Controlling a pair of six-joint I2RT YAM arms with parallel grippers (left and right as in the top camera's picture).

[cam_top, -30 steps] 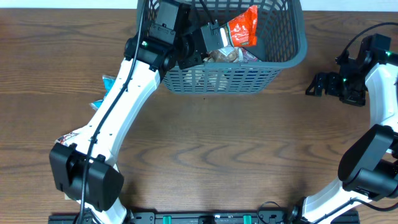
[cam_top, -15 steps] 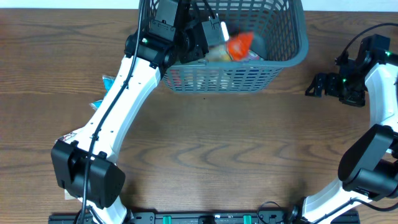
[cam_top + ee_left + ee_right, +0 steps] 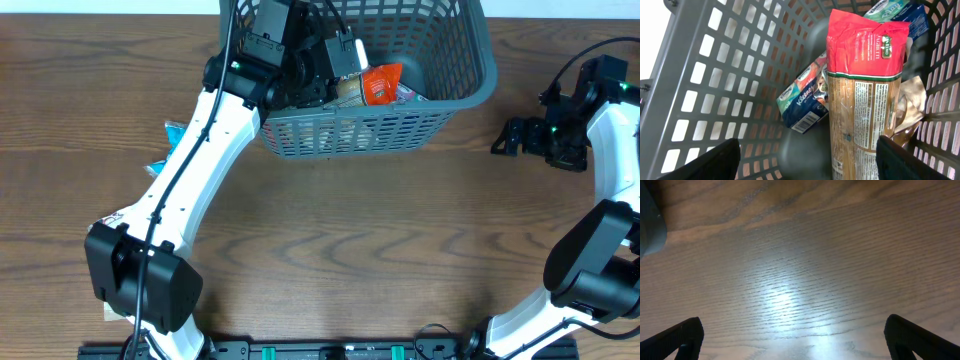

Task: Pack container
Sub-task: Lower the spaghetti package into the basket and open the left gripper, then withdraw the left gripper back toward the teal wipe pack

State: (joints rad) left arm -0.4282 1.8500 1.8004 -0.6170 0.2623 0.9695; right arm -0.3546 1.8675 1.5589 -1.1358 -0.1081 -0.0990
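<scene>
The left arm extends from its base at the near left corner diagonally forward and to the right, clearly bent at the elbow. Its wrist turns to the right, and the left gripper points right and downward. In the left wrist view, the left fingers stand wide apart and grip nothing.

The right arm rises from its base at the near right and runs forward along the right edge. The right gripper points almost straight down at the worktop. The right fingers are spread wide and empty.
</scene>
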